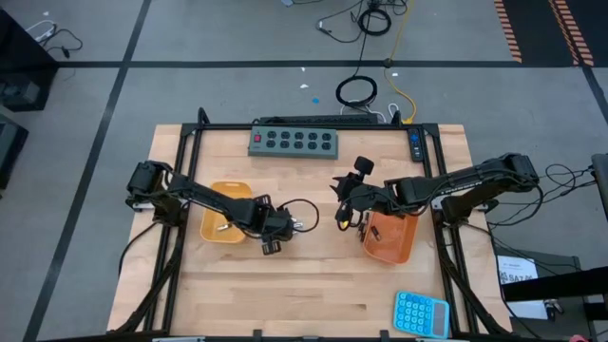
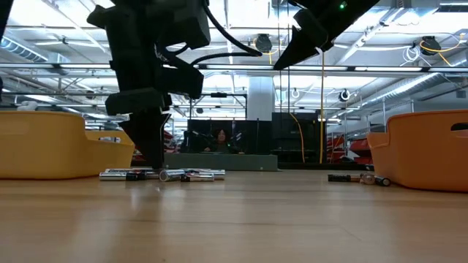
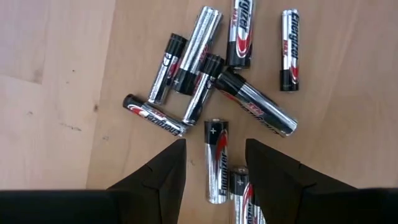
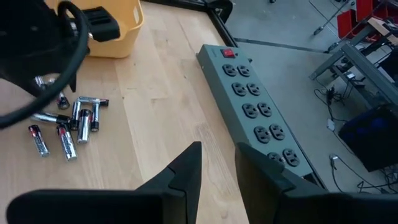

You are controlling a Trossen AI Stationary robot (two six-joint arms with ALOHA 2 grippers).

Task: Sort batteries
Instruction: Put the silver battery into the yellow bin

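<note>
Several batteries [image 3: 205, 81], silver with black and red ends, lie in a loose heap flat on the wooden table between the two trays. My left gripper [image 3: 216, 146] points down over the heap's edge, open. Its two fingers stand on either side of one battery [image 3: 216, 163] that lies along the gap; I cannot tell whether they touch it. In the low view its fingers [image 2: 155, 157] reach almost to the batteries [image 2: 161, 174]. My right gripper [image 4: 217, 152] hangs higher, above the table's middle [image 1: 339, 217], narrowly open with nothing between its fingers.
A yellow tray [image 1: 226, 223] stands left of the heap, an orange tray [image 1: 391, 239] to the right, with a few batteries [image 2: 358, 177] lying beside it. A grey power strip [image 1: 294, 142] lies along the far edge and a blue calculator [image 1: 421, 313] at the near right.
</note>
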